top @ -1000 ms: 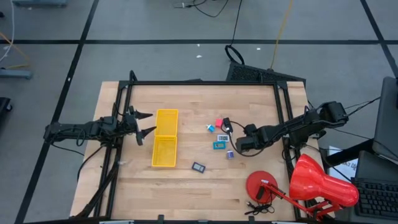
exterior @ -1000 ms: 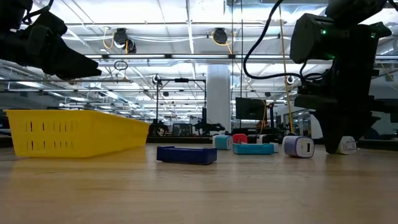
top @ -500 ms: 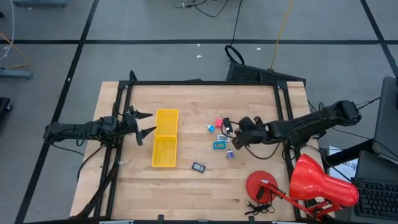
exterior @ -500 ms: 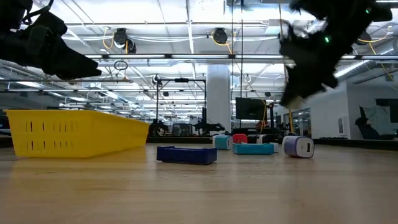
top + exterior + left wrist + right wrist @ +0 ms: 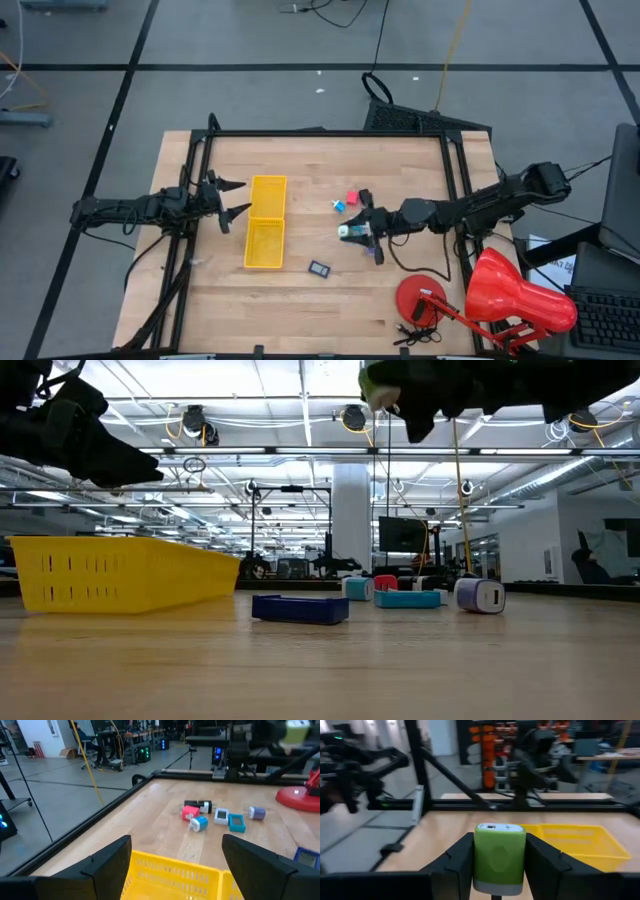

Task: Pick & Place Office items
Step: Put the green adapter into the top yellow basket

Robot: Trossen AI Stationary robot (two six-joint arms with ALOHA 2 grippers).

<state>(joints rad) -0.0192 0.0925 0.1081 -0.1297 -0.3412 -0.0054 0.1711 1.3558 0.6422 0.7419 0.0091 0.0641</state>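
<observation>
**Right gripper holding green item in the air, left idle at tray**

Landmark = yellow tray (image 5: 265,223).

- Right gripper (image 5: 358,229): fingers pinched on the green item (image 5: 499,857), one finger on each side face. Held up off the table, on the lamp side of the tray, above the cluster of small items. In the low view it sits high, well clear of the wood (image 5: 385,385).
- Left gripper (image 5: 232,198): fingers spread, nothing between them. Hovers just beside the tray's outer long side, near its far end. Left wrist view shows both fingers (image 5: 107,860) wide apart with the tray rim between them in frame.
- Tray itself: nothing visible inside it from above.

Remaining items, all on the table, on the tray's right-arm side:
- pink-red item (image 5: 189,812), touching or nearly touching the black item (image 5: 196,804) behind it
- blue-and-white item (image 5: 199,823), just beside the pink-red one, closest of the group to the tray
- white-faced piece (image 5: 221,816) and teal item (image 5: 236,822), side by side
- purple item (image 5: 257,812), farthest from the tray in that row
- dark flat rectangle (image 5: 319,268), apart from the group, near the tray's near end corner

Red desk lamp (image 5: 500,292) stands at the table's near corner on the right arm's side, well apart from the tray.
</observation>
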